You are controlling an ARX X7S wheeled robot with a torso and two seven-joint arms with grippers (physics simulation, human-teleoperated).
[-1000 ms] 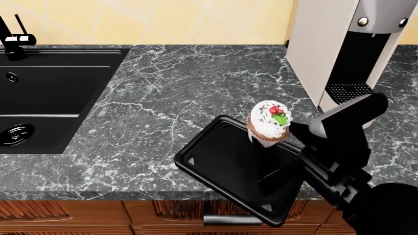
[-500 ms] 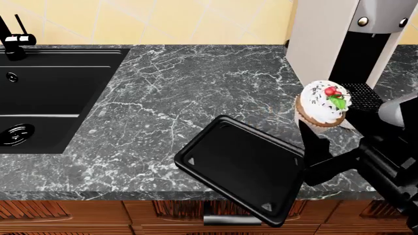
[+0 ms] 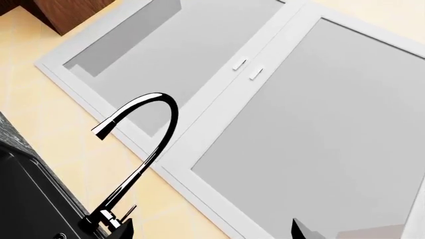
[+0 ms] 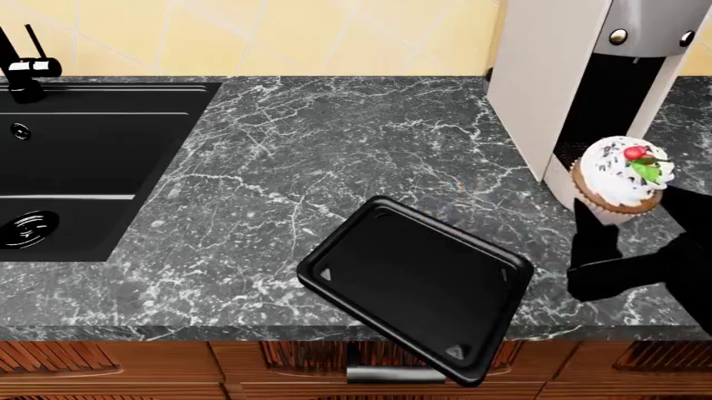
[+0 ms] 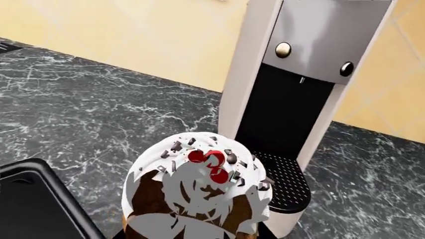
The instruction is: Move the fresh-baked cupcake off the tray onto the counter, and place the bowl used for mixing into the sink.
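Note:
The cupcake (image 4: 623, 175), with white frosting and red berries, is held in the air by my right gripper (image 4: 606, 227), which is shut on its wrapper. It hangs to the right of the tray, in front of the coffee machine. In the right wrist view the cupcake (image 5: 199, 191) fills the lower middle. The black tray (image 4: 418, 287) lies empty on the marble counter (image 4: 333, 150), overhanging the front edge. The black sink (image 4: 89, 158) is at the far left. My left gripper (image 3: 211, 231) is open and empty, raised near the faucet (image 3: 133, 159). The bowl is out of view.
A white coffee machine (image 4: 589, 75) stands at the back right; it also shows in the right wrist view (image 5: 299, 74), just behind the cupcake. The faucet base (image 4: 22, 71) is behind the sink. A yellow tiled wall (image 4: 278, 33) backs the counter.
My right gripper has carried the cupcake up off the tray and to the right, over to the front of the coffee machine. The tray has stayed put.

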